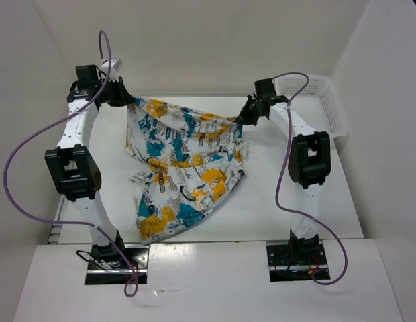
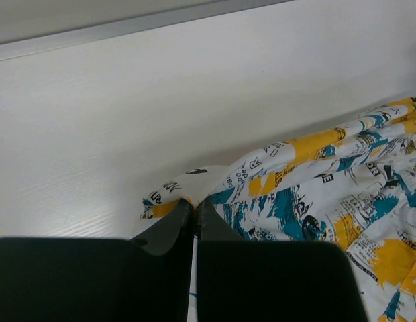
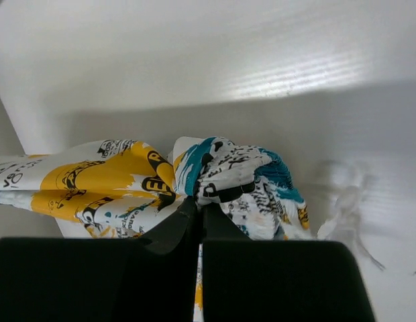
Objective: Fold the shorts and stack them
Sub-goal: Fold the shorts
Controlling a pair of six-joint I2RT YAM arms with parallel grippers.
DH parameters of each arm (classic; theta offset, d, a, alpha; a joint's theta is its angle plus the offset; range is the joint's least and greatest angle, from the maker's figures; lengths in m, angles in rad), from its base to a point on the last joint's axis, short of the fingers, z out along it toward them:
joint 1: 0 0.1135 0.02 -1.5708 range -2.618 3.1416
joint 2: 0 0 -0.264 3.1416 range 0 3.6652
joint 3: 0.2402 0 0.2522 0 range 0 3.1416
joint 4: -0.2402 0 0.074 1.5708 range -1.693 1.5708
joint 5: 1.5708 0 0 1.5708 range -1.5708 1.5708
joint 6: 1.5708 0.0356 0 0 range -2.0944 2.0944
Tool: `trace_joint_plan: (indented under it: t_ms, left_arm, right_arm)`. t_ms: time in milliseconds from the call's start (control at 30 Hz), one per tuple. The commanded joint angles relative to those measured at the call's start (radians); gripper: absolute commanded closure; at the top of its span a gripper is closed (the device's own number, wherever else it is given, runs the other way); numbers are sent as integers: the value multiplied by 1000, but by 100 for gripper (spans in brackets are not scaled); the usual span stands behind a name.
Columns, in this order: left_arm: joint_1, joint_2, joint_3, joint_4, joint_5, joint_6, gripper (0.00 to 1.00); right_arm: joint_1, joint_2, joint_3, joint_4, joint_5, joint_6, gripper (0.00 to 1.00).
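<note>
The shorts (image 1: 184, 164) are white fabric with a teal, yellow and black print. They hang stretched between both grippers at the back of the table and trail down toward the front. My left gripper (image 1: 129, 100) is shut on their far left corner, and the left wrist view shows its jaws (image 2: 194, 201) pinching the fabric edge (image 2: 315, 194). My right gripper (image 1: 243, 118) is shut on their far right corner, and the right wrist view shows its jaws (image 3: 198, 201) closed on bunched fabric (image 3: 228, 171).
A white plastic mesh basket (image 1: 320, 104) stands at the back right of the white table (image 1: 295, 201). White walls close in the back and both sides. A white drawstring (image 3: 345, 198) lies on the table beside the right gripper.
</note>
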Motion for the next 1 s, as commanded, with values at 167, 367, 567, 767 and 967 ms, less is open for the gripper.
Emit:
trace_joint_plan:
  t_ms: [167,367,567,767,967]
  left_arm:
    - [17,-66,57,-7,109,7,100]
    - [17,-342,-245,16,183,7,100]
    - [17,-623,-579,69,231,7,100]
    - [17,-798,-683,16,255,7,100]
    - [-12,-992,-882,-44,218,7,100]
  right_arm:
    - [-16,-11,112,-45,3,-34,99]
    - [-16,-152,-75,-22,-34,-34,99]
    - [-16,-241,-220,0,-88,-34,99]
    - [-16,-314,-267,0,-109,-54,99]
    - [-16,-452,-425,-23,-86,-65,99]
